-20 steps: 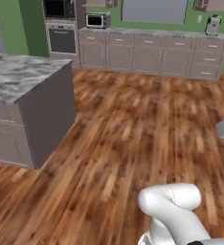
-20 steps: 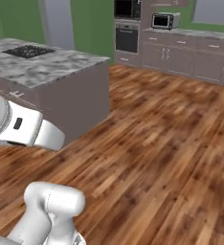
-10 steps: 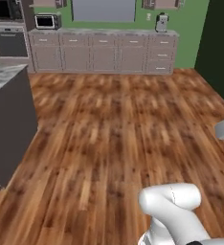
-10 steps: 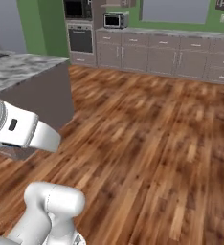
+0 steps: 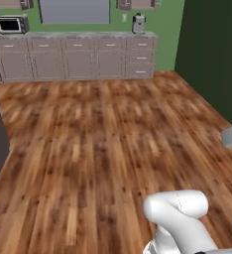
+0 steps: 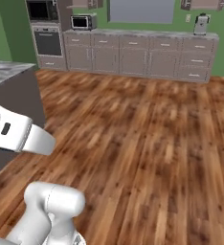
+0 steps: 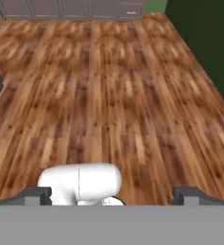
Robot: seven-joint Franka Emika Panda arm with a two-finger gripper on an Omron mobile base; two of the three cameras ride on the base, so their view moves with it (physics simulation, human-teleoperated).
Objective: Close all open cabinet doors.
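The cabinet doors point(image 5: 63, 64) run in a row under the grey counter on the far wall, and they also appear in the right base view as cabinet doors point(image 6: 128, 60). From here they look flush with their frames. Parts of wall cabinets point(image 6: 204, 4) peek in at the top edge. My gripper point(image 7: 113, 196) hangs over bare wooden floor, far from any door. Its fingertips point(image 7: 37, 195) stand wide apart with nothing between them, so it is open.
A grey-topped island point(image 6: 11, 88) stands close on the left. An oven point(image 6: 47, 43) and a microwave point(image 6: 83, 21) sit at the far left of the wall row, and a coffee machine point(image 5: 139, 22) at its right end. A dark green wall point(image 5: 212, 54) bounds the right.
The whole picture has slid leftward, so the base has turned right. The island has gone almost out of the left base view and the dark green wall has come in.
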